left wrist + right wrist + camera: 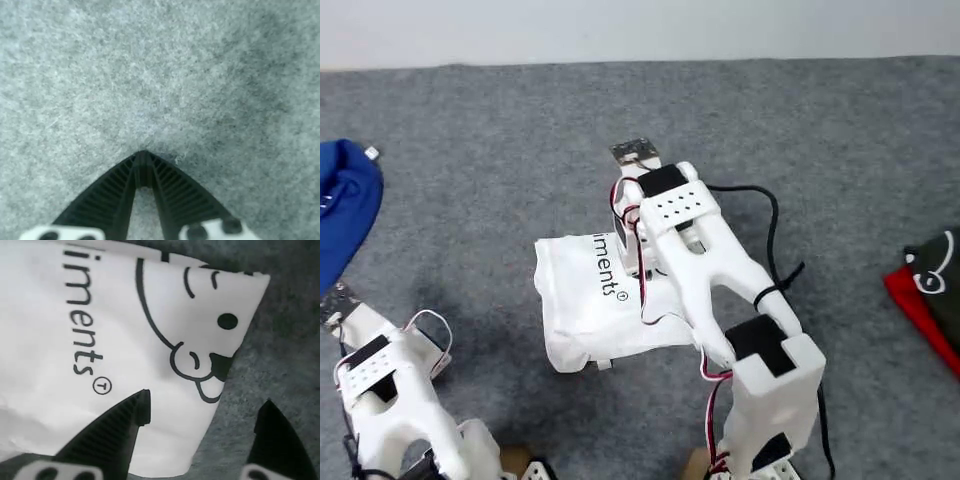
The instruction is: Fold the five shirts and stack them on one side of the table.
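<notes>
Right gripper (206, 401), fingers apart, is straddling the right edge of the white shirt (582, 300) mid-table (820, 140). Left gripper (143, 156), fingers together, is resting near-left.

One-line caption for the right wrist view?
Right gripper open astride the edge of the white shirt on the grey table.

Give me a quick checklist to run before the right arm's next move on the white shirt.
1. Open right end effector: ok.
2. It straddles an edge of the white shirt, one finger over cloth, one over the table: ok.
3. White shirt folded neatly: not ok, outline uneven.
4. Shut left end effector over bare table, away from the shirt: ok.
5. One stack begun: not ok, blue shirt at one table edge, red and black shirts opposite.
</notes>
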`<move>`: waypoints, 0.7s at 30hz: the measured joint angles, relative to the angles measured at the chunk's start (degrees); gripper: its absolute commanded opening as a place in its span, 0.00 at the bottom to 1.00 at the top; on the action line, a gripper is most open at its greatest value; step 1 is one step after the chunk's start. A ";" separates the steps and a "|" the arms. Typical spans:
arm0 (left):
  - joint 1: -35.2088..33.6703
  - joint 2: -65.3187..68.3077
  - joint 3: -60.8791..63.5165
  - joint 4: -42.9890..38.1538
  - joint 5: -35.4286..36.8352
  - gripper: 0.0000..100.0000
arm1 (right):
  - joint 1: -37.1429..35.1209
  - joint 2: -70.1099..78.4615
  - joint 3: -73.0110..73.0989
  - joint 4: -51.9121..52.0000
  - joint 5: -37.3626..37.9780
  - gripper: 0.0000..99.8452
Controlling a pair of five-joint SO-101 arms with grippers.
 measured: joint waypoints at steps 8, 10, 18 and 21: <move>0.00 0.00 0.00 0.00 0.00 0.00 | -0.18 0.00 -0.09 -0.18 -13.45 0.34; 0.00 0.00 0.00 0.00 0.00 0.00 | -0.18 0.44 -0.09 -0.70 -15.47 0.34; 0.00 0.00 0.00 0.00 0.00 0.00 | -0.26 0.53 2.37 -8.44 -16.88 0.34; 0.00 0.00 0.00 0.00 0.00 0.00 | -0.26 0.53 5.63 -11.78 -16.88 0.34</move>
